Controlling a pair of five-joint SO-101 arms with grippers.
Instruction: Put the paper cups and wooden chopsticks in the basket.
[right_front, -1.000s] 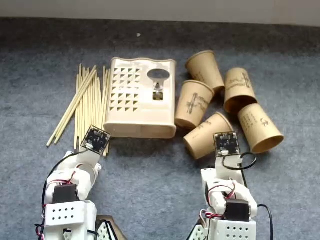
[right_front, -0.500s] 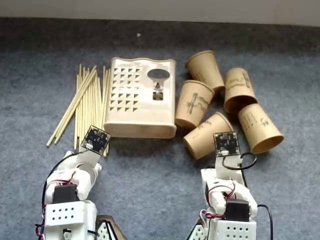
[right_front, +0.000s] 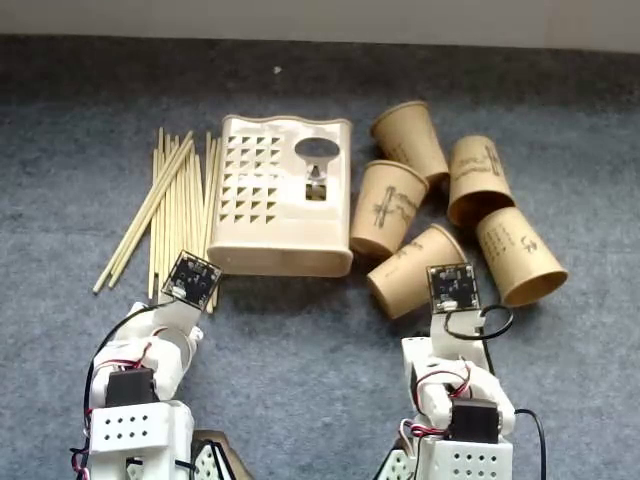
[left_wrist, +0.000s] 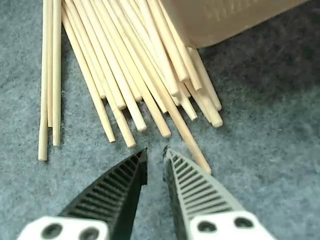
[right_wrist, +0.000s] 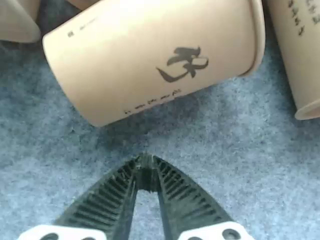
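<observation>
Several wooden chopsticks (right_front: 175, 205) lie in a loose bundle left of the cream basket (right_front: 285, 200), which lies on its side. Several paper cups lie tipped over to its right, the nearest (right_front: 410, 270) just ahead of the right arm. My left gripper (left_wrist: 155, 150) hovers low just short of the chopstick ends (left_wrist: 125, 75), its fingers a narrow gap apart and holding nothing. My right gripper (right_wrist: 145, 159) is shut and empty, its tips a little short of the side of a lying cup (right_wrist: 150, 55).
The basket's corner (left_wrist: 225, 20) rests on some chopsticks. Other cups (right_front: 520, 255) (right_front: 478, 180) (right_front: 410, 140) (right_front: 385, 210) crowd the right side. Grey carpet (right_front: 300, 340) lies bare between the two arms.
</observation>
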